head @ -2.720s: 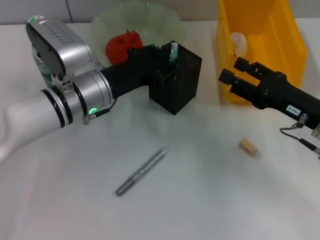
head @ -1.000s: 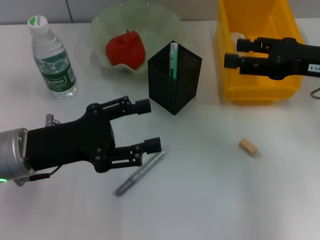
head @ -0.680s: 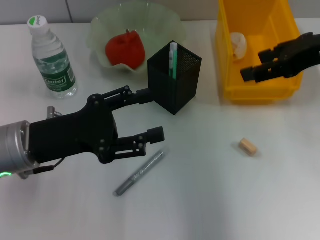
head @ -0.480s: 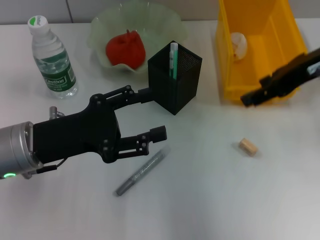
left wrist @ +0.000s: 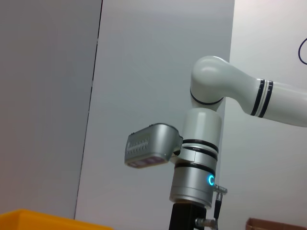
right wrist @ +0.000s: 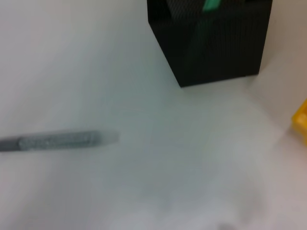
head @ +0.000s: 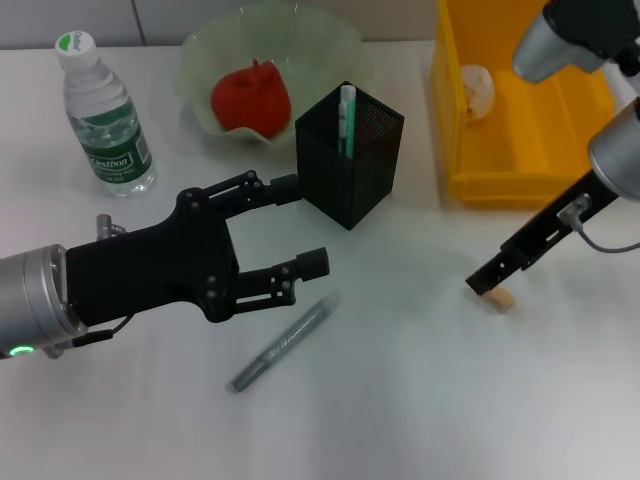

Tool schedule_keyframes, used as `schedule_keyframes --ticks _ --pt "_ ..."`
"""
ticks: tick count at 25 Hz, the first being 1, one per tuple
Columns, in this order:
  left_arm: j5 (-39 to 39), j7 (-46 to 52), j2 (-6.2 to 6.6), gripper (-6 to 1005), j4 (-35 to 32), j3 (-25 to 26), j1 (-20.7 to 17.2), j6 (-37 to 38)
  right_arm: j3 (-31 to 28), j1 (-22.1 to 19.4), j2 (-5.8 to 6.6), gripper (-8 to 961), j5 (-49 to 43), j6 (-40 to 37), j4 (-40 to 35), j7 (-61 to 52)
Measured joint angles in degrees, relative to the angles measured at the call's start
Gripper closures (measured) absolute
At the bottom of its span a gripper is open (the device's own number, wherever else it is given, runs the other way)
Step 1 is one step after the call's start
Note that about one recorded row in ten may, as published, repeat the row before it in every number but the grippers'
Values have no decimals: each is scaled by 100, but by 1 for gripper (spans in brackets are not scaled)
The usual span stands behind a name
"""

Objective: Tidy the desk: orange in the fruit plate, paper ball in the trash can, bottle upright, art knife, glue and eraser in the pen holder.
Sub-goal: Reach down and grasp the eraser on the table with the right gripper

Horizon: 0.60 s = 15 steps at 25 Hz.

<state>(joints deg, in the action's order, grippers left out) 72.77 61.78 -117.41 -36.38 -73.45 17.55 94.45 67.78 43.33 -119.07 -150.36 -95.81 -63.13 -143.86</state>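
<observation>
The grey art knife [head: 282,343] lies flat on the white desk, and also shows in the right wrist view [right wrist: 53,141]. My left gripper [head: 300,225] hovers open above and behind it, holding nothing. The tan eraser [head: 499,298] lies at the right, with my right gripper [head: 485,282] pointing down at its far edge and partly covering it. The black mesh pen holder [head: 350,160] holds the white-green glue [head: 347,112]. A red round fruit [head: 250,95] sits in the green fruit plate [head: 330,45]. The bottle [head: 105,115] stands upright. The paper ball [head: 478,88] lies in the yellow trash can [head: 520,150].
The pen holder [right wrist: 211,43] and a corner of the yellow can [right wrist: 301,122] show in the right wrist view. The left wrist view shows a wall, my right arm [left wrist: 201,158] and an edge of the yellow can.
My right arm swung from over the yellow can down to the eraser. My left gripper left the pen holder, rose and opened near the art knife, and has barely moved since.
</observation>
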Motion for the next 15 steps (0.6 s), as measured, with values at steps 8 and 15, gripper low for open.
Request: schedule_keyframes --ticks 8,15 --pt "0 -7 -30 200 9 2 3 -98 106 35 -2 225 -212 56 108 -61" --pt "0 -15 -37 201 9 -3 3 -126 300 122 -18 226 -256 245 496 -79"
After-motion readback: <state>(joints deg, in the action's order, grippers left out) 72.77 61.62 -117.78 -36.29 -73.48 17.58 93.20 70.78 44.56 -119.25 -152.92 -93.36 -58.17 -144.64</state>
